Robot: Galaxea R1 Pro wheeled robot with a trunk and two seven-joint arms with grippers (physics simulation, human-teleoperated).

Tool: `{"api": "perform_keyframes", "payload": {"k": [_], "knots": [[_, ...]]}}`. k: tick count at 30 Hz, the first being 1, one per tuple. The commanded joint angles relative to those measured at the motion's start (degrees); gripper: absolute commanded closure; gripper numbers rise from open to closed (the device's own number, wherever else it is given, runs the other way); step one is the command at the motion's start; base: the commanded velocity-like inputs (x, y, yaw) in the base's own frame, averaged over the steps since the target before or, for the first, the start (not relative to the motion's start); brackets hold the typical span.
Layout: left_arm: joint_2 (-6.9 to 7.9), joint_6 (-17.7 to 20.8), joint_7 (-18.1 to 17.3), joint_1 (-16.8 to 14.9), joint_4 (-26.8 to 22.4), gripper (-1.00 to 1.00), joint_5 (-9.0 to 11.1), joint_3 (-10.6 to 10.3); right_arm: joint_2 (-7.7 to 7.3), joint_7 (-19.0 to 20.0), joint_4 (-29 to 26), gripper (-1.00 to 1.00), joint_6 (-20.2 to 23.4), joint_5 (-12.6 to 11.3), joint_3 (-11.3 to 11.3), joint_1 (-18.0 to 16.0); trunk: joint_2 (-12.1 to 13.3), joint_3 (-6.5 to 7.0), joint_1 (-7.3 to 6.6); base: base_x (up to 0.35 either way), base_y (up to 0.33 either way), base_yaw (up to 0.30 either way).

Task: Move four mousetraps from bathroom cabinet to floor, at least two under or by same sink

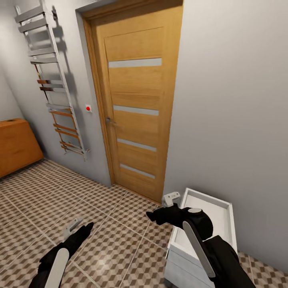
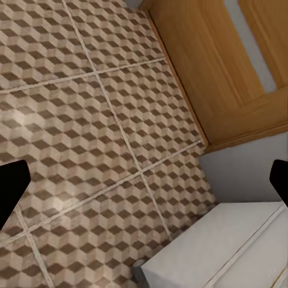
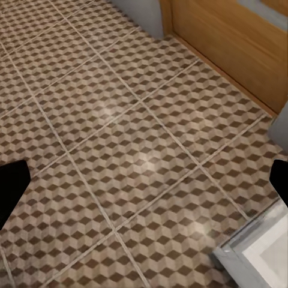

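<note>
Head view showed a white drawer cart with a shallow tray top, holding nothing, beside the wooden door [image 1: 136, 100]. At far left stood the orange cabinet [image 1: 16, 146] on the bathroom floor [image 1: 112, 224]. Left gripper [image 1: 76, 228] and right gripper [image 1: 158, 214] hung spread apart, grasping nothing. Wrist views added close floor tiling [image 3: 120, 144].
</note>
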Motion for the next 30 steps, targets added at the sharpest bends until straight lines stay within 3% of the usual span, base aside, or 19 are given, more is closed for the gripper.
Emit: {"api": "perform_keyframes", "payload": {"k": [1,13,23,30], "knots": [[0.00,0.0,0.0,0.0,0.0,-1.00,0.0,0.0,0.01,0.0,0.0,-1.00,0.0,0.0,0.0,0.0,0.4,0.19,-0.23,0.000,0.000,0.287],[-0.01,0.0,0.1,0.0,0.0,-1.00,-0.1,0.0,0.05,0.2,0.0,-1.00,0.0,-0.2,0.0,0.0,5.2,2.34,-2.86,0.000,0.000,0.290],[-0.15,-0.3,0.1,0.1,0.0,-1.00,0.0,-0.2,0.09,0.1,0.2,-1.00,0.0,0.1,0.3,0.0,5.2,2.34,-2.86,0.006,0.002,0.290],[-0.11,-1.4,0.0,0.2,0.0,-1.00,0.1,-0.2,0.16,0.0,0.5,-1.00,0.0,0.1,0.2,0.0,5.2,2.34,-2.86,0.240,0.069,0.290]]}}
